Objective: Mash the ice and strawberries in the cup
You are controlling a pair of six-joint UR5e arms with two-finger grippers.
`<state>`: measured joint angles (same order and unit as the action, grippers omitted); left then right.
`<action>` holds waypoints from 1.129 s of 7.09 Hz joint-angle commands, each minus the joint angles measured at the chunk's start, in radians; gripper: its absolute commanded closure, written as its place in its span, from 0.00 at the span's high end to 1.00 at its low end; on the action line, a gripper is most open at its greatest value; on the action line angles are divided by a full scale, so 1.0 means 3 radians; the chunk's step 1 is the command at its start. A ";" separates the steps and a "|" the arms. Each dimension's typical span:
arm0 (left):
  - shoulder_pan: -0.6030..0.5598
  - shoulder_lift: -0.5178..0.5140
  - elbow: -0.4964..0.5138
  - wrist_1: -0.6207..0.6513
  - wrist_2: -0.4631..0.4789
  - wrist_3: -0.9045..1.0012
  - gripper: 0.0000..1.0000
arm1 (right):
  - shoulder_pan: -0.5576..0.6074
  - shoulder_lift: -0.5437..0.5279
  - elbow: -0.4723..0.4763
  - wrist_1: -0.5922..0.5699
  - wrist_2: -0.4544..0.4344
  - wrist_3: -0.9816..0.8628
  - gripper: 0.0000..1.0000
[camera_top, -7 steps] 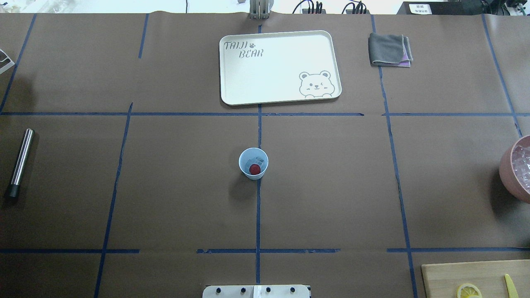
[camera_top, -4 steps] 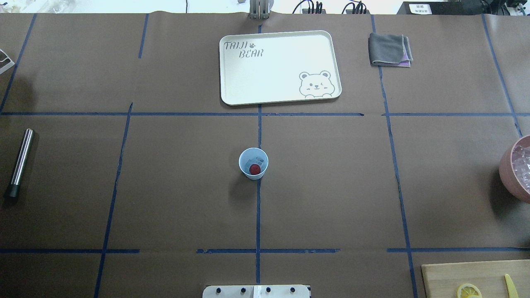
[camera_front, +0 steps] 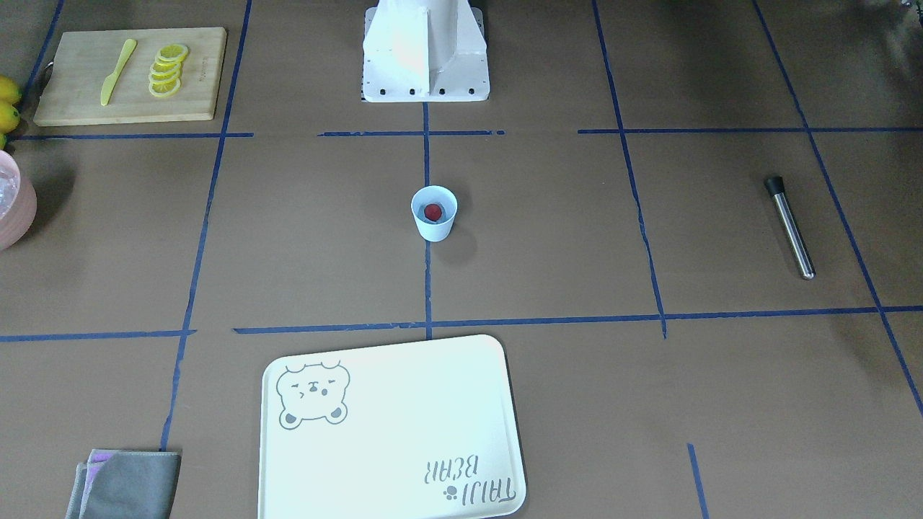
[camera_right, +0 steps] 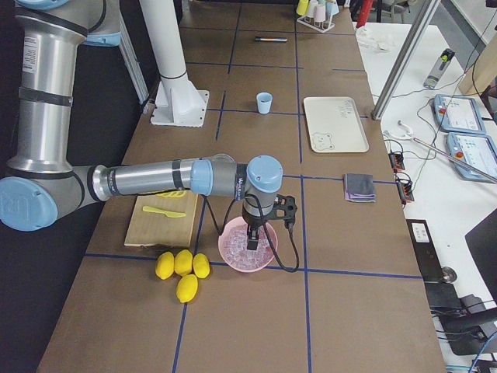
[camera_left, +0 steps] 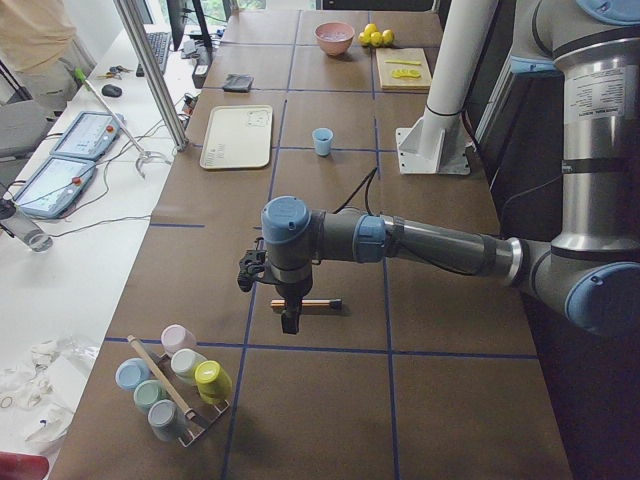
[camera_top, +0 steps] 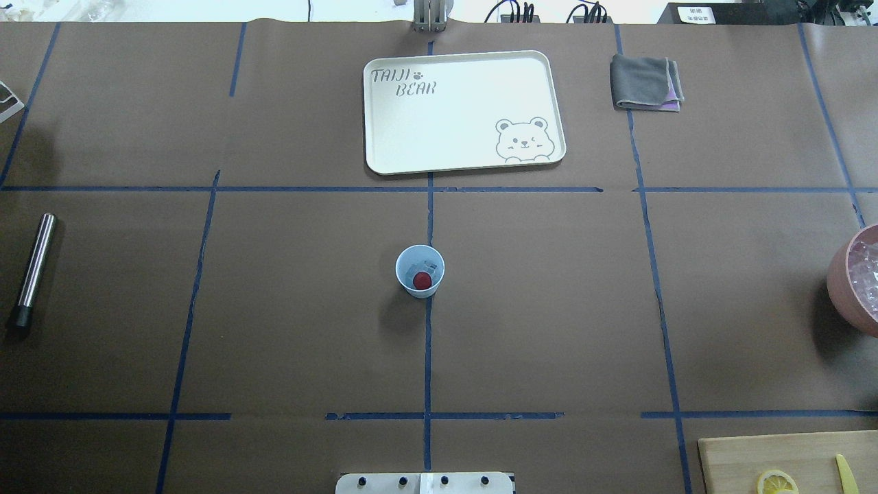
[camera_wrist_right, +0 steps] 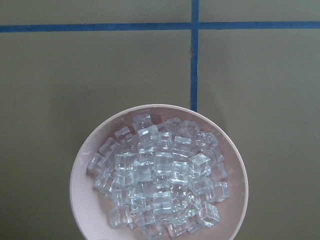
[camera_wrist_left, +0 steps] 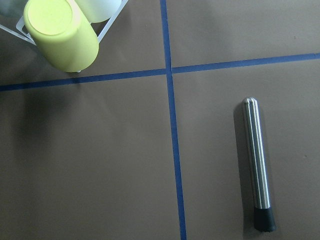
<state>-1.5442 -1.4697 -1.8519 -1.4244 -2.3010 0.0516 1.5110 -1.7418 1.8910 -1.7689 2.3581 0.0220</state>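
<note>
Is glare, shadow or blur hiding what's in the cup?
Overhead exterior: sharp; strawberry plain in the cup, ice faint against the blue inside. Exterior front-facing: tray washed out bright, cup's shadow falls clear of its mouth. Exterior left, exterior right: cup too small.

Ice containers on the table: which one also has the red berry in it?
The pale blue cup at the table's centre: a strawberry lies in it beside ice. The pink bowl holds ice cubes only.

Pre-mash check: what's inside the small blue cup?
The cup holds one red strawberry and a few clear ice chunks beside it. Anything beneath them is covered.
</note>
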 commanded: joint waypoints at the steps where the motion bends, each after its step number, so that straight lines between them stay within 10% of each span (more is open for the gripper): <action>1: 0.0029 -0.0005 -0.0004 0.0003 0.0000 0.0002 1.00 | 0.0000 0.0002 0.0007 0.0001 -0.0001 -0.0002 1.00; 6: 0.0085 0.0036 0.0032 0.0003 -0.0010 0.0002 1.00 | 0.0000 -0.0018 0.0001 0.0001 -0.0001 -0.0002 1.00; 8: 0.0085 0.0046 0.0139 0.0069 -0.0483 0.0002 1.00 | 0.0000 -0.0028 -0.0014 0.0001 -0.0001 -0.0027 1.00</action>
<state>-1.5187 -1.4576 -1.8268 -1.4134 -2.3679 0.0521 1.5110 -1.7487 1.8893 -1.7687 2.3577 0.0175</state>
